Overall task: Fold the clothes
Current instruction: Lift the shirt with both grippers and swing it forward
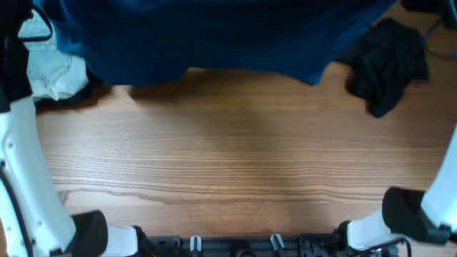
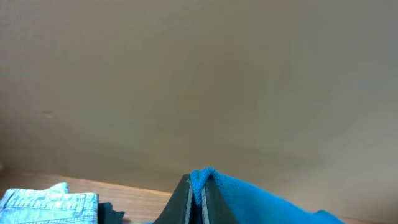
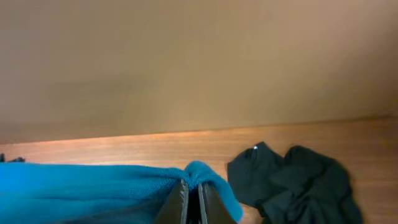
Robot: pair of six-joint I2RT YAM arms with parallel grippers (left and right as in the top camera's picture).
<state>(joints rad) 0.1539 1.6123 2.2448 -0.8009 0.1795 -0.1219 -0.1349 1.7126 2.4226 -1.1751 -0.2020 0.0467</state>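
1. In the overhead view, the blue garment [image 1: 214,32] is hanging blurred across the far side of the table [image 1: 235,157]. It is throwing a soft shadow on the wood under its lower edge. A black garment [image 1: 385,64] is lying crumpled at the far right. A light denim piece [image 1: 50,68] is lying at the far left, partly behind the left arm [image 1: 21,164].
2. In the left wrist view, the left gripper [image 2: 198,190] is pinching an edge of the blue garment. Its fingers are standing very narrow, with only a fold of cloth between them. The denim piece is showing at the lower left, on the table.
3. In the right wrist view, the right gripper [image 3: 193,190] is clamping another bunched edge of the blue garment, its fingers also nearly together on the cloth. The blue cloth is stretching away to the left. The black garment is lying on the table just to the right, apart from the fingers.
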